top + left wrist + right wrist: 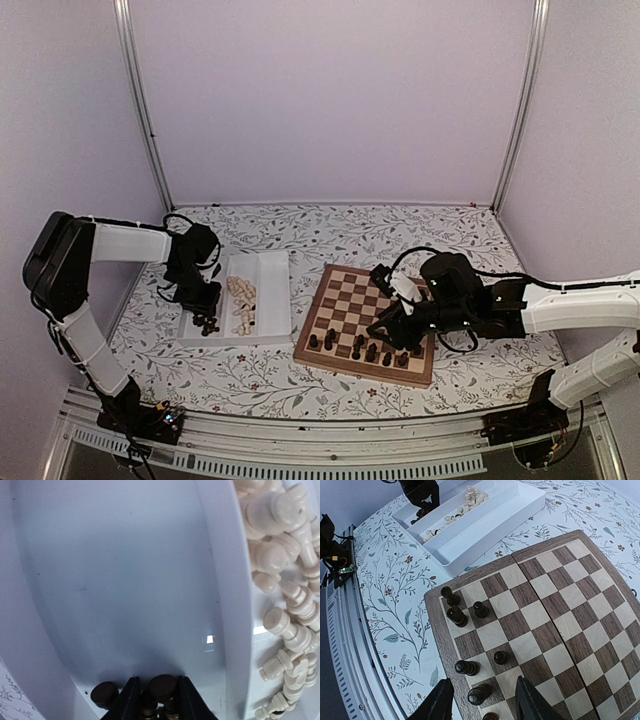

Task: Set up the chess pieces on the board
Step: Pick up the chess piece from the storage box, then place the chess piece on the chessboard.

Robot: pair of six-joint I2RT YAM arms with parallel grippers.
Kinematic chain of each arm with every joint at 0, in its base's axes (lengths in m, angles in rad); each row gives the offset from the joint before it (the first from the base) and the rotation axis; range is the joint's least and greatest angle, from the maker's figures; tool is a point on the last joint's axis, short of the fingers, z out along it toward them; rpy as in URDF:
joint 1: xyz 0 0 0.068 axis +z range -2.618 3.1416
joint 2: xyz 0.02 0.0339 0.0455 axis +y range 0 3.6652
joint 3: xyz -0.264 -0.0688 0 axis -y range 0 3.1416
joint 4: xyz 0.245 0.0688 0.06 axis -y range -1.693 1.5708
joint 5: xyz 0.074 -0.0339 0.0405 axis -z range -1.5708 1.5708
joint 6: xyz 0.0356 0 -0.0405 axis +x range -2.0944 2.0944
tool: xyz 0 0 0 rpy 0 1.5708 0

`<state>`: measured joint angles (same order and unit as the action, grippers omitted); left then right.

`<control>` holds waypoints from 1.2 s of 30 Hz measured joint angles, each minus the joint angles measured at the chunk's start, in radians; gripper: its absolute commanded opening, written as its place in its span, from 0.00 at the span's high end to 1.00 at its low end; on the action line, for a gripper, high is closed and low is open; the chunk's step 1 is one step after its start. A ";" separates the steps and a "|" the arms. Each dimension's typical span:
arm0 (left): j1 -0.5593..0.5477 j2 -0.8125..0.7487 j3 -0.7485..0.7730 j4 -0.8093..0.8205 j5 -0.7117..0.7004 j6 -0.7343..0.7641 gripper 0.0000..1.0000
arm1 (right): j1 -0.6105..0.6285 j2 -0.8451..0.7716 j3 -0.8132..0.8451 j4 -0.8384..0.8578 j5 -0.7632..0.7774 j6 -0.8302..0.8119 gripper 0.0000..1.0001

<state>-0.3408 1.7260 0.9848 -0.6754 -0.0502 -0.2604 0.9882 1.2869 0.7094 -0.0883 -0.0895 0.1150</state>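
Note:
The board (345, 300) lies right of centre, with several dark chess pieces (358, 345) standing along its near rows; they also show in the right wrist view (456, 615). My left gripper (205, 305) is down in the left compartment of the white tray (270, 265). In the left wrist view its jaws (161, 700) are closing around a dark piece (162, 687), with another dark piece (104, 694) just to the left. My right gripper (385, 325) hovers open and empty over the board.
Pale chess pieces (241, 303) lie heaped in the tray's middle compartment, also in the left wrist view (285, 555). A few dark pieces (208, 324) remain at the tray's near left corner. The tray divider (225, 580) stands right of my left fingers.

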 measured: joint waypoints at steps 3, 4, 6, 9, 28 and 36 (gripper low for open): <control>0.001 0.000 0.000 0.002 0.013 0.000 0.78 | 0.000 0.007 0.000 0.001 -0.003 0.000 0.55; 0.002 0.000 0.000 0.002 0.013 0.000 0.79 | 0.000 0.008 0.000 0.001 -0.003 0.000 0.55; 0.003 0.000 0.003 0.002 0.018 0.003 0.80 | 0.000 0.011 0.000 0.000 -0.003 0.000 0.55; 0.004 0.000 0.010 0.000 0.024 0.004 0.82 | 0.000 0.011 0.000 0.000 -0.003 0.000 0.55; -0.004 -0.462 -0.029 0.163 0.268 -0.205 0.87 | 0.000 0.101 0.104 0.097 0.013 0.024 0.52; -0.156 -0.494 -0.117 0.438 0.331 -0.407 0.88 | 0.000 0.255 0.299 0.195 0.081 0.076 0.51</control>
<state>-0.4969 1.2324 0.8677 -0.2371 0.2810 -0.6678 0.9882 1.5421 1.0080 0.1070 -0.0086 0.1905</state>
